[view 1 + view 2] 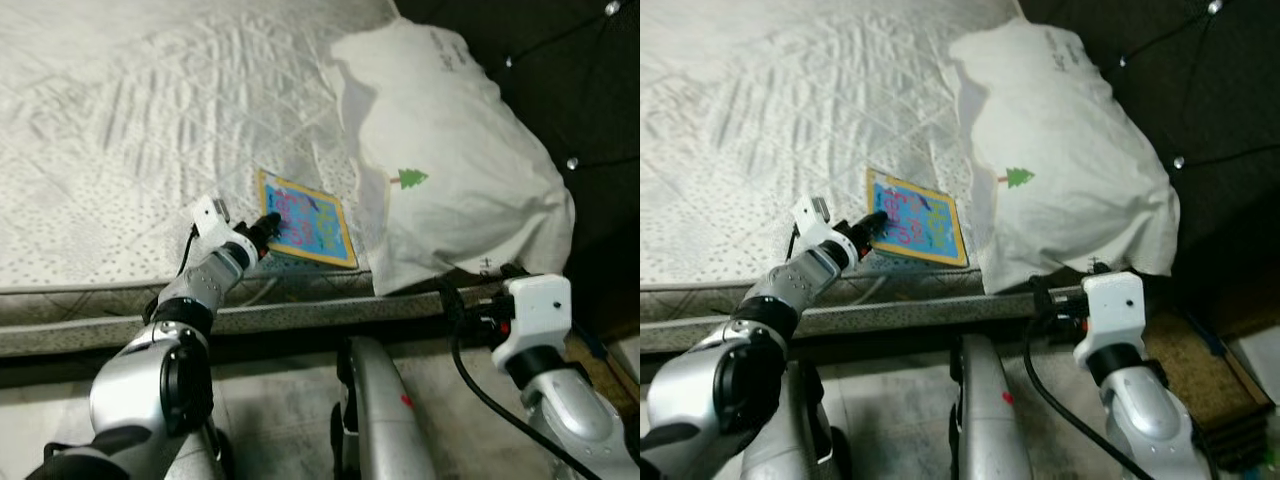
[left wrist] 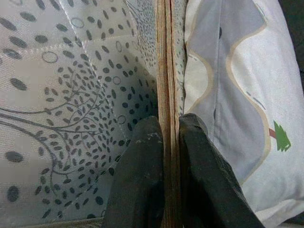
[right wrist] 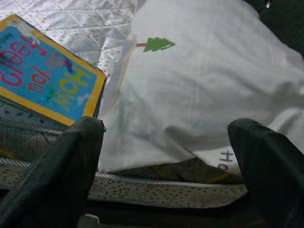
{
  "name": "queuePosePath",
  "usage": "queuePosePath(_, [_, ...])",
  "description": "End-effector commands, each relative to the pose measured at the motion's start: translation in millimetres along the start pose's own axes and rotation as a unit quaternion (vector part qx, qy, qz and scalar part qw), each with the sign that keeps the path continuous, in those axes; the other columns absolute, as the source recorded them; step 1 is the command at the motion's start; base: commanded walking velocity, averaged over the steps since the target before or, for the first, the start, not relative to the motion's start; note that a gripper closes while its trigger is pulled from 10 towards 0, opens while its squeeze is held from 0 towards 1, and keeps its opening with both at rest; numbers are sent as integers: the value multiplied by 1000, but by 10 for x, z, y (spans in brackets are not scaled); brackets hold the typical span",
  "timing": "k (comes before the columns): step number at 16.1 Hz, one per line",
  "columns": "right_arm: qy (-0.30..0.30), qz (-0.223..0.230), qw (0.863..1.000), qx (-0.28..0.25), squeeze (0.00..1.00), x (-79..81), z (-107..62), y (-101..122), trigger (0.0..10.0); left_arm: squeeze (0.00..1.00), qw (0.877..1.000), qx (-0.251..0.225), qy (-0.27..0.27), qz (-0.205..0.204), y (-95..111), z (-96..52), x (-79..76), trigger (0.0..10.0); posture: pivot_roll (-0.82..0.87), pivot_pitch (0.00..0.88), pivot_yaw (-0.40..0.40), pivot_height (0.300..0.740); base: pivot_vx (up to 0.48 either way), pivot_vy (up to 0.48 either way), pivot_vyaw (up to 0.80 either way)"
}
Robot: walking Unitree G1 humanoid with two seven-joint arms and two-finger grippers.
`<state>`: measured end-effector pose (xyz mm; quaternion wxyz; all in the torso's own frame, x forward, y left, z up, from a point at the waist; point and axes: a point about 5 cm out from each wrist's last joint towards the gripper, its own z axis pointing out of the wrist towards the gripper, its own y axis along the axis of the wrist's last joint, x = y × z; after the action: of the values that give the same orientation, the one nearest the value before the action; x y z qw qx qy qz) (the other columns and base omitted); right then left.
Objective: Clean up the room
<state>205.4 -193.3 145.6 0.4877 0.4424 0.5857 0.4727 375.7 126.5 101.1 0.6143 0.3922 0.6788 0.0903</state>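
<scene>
Left wrist view: left hand pinches book beside pillow.

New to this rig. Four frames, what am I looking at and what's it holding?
A humanoid robot with two silver arms, each ending in a claw of two black fingers. The two wide pictures come from the stereo camera on its head, looking down at a white quilted mattress. The two close ones come from cameras on the wrists, looking along each claw's fingers.

Held at a tilt over the mattress is a thin blue picture book with a yellow border and, beside it, lies a white pillow with a small green tree print.

The left claw is shut on the book's edge. The right claw is open, holding nothing, low by the bed's edge in front of the pillow.
</scene>
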Motion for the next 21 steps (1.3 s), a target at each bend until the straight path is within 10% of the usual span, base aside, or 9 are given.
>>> queuePosePath(1, [-7, -5, 1000, 2, 0, -58, -40, 33, 10000, 0, 1000, 23, -3, 0, -98, 26, -37, 10000, -359, 234, -129, 549, 0, 0, 0])
queuePosePath(2, [-6, -7, 1000, 4, 0, -60, -50, 37, 10000, 0, 1000, 22, -1, 1, -88, 23, -26, 10000, -364, 235, -138, 549, 0, 0, 0])
queuePosePath(4, [0, -9, 1000, 3, 0, -49, -28, 78, 10000, 1000, 1000, 15, 16, 17, -26, 15, 6, 10000, -368, 234, -147, 549, 0, 0, 0])
queuePosePath(21, [16, -15, 999, -28, 0, 5, 253, 171, 10000, 1000, 995, -38, 64, 73, 395, -62, 106, 10000, -337, 140, -127, 549, 0, 0, 0])
